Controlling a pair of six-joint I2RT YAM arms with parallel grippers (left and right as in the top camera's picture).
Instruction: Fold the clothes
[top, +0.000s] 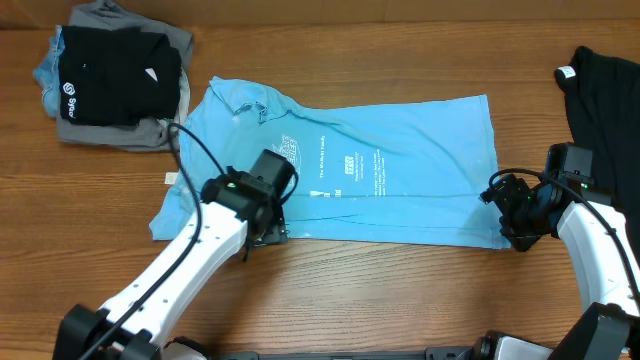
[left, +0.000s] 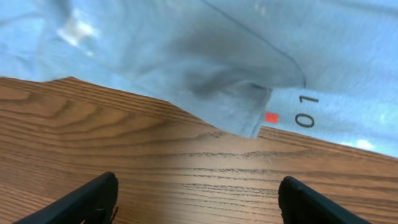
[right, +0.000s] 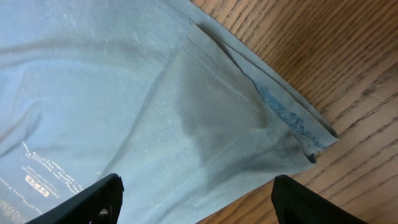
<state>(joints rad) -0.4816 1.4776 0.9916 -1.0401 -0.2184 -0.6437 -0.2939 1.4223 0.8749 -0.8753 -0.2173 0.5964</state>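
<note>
Light blue T-shirt (top: 420, 150), spread flat, wooden table (top: 400, 290)

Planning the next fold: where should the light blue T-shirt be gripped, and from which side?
Probably the near long edge of the light blue T-shirt: right gripper at the hem corner, left gripper at the other end. It lies flat on the table, so come in low from the near side and slide a finger under.

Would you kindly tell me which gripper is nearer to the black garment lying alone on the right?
Right. The right gripper is at the blue T-shirt's hem corner, just short of the black garment; the left gripper is at the shirt's far end.
</note>
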